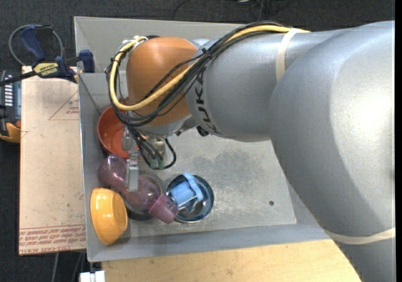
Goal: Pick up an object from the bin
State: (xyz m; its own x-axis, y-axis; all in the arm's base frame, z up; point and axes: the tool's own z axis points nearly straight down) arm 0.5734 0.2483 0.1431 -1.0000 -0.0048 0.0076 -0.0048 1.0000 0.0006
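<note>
At the grey metal bin's (239, 174) eight o'clock, the pincer (133, 179) is poised above a translucent purple plastic bottle (112, 174), apparently for grasping; its opening cannot be told.

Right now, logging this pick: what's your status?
Gripper low over purple see-through bottle. Crowding it: orange bowl, yellow bowl, blue bowl.

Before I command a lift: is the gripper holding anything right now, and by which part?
Cannot tell. The gripper is down at the purple see-through bottle by the bin's left wall, but no grip on it is visible.
</note>
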